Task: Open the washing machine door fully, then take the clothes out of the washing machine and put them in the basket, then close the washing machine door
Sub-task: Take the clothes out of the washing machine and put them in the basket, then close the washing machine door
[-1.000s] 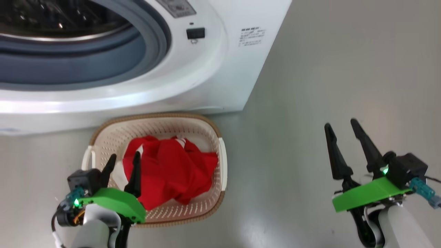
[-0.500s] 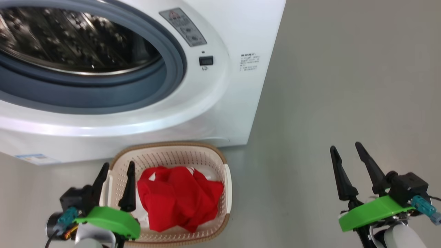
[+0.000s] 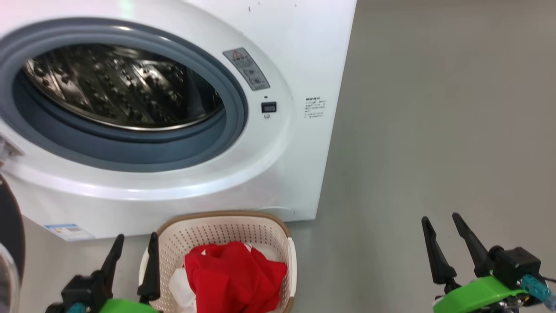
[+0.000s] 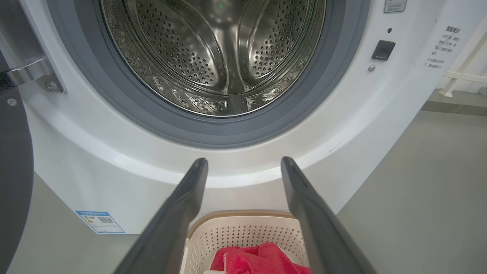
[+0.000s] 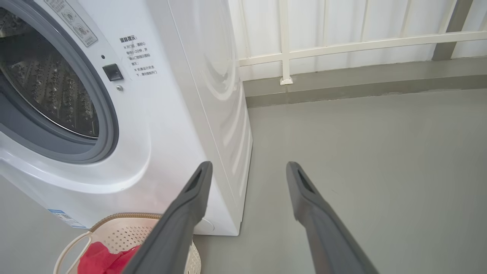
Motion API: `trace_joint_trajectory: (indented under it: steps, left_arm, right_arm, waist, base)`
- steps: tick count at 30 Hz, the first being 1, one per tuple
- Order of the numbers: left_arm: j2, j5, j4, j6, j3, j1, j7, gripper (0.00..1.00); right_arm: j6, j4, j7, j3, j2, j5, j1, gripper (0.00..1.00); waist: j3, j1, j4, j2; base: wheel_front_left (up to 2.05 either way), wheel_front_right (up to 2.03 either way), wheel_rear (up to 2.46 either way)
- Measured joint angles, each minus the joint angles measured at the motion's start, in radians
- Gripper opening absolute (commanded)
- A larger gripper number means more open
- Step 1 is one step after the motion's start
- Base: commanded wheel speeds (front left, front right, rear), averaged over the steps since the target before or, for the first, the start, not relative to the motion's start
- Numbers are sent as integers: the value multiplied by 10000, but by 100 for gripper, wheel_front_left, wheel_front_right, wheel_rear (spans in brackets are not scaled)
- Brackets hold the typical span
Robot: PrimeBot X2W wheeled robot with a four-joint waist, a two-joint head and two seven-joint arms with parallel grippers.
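The white washing machine [image 3: 299, 52] stands before me with its mouth uncovered; its steel drum [image 4: 224, 57] looks bare inside. The washing machine door [image 3: 8, 226] hangs swung out at the far left, its black rim [image 4: 13, 167] showing in the left wrist view. On the floor in front sits the cream basket [image 3: 226, 226] holding the red clothes [image 3: 234, 278]. My left gripper [image 3: 135, 245] is open just left of the basket, holding nothing. At the lower right my right gripper [image 3: 441, 226] is open over bare floor, with nothing between its fingers.
Grey floor [image 3: 434, 130] stretches to the right of the machine. In the right wrist view a white railing [image 5: 342, 42] and a low kerb run along the back. The basket [image 5: 114, 232] sits close against the machine's front.
The camera has tilted up, so the drum opening shows more and the basket sits lower in view. Both grippers stay open; the left one has risen higher beside the basket.
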Motion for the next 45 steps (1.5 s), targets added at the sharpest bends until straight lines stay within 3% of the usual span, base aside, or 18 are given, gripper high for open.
trace_joint_trajectory:
  steps: [20,45]
  left_arm:
    - [88,109,-1609,0,320,2008,0,100]
    - [65,196,-1689,0,334,2050,0,100]
  right_arm:
    - [0,-67,2,-290,6,59,1115,100]
    - [0,-92,0,-313,13,59,1132,100]
  waist:
    - [-963,0,-41,0]
    - [-1101,1,52,0]
  base:
    - [0,0,0]
    - [-31,31,0]
